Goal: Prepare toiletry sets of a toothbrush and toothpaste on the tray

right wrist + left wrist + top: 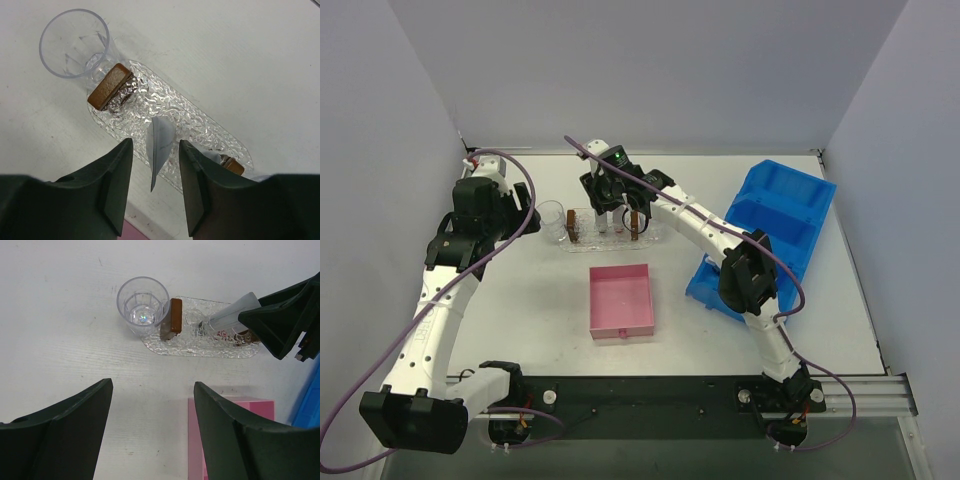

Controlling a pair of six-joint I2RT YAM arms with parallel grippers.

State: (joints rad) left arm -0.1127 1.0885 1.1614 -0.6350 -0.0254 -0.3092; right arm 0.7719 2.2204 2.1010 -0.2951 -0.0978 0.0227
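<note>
- The tray [197,129] lies flat on the surface [520,320], beyond the box [621,298] and to the left of the bin [775,225]. One block [110,86] stands at one end of it and a second block [231,165] near the other.
- One toothpaste [160,132] is seen over the tray between the blocks. It is tilted, cap end down at the tray and flat end up at the right end effector [156,145].
- The jaws of the right end effector are set either side of that tube, and the wrist view shows a narrow gap on each side. The tube is not gripped.
- The left end effector [152,385] is held released and empty, well short of the tray.
- A cup [142,305] stands at the tray's end, against the first block. Whether its base is on the tray cannot be told.
- No toothbrush can be made out. A second tube stands on the tray near the second block.
- Assessment: the task is judged to be at an early stage. The first tube is at the tray, but its placement is not confirmed. The toothbrushes are judged outstanding.
</note>
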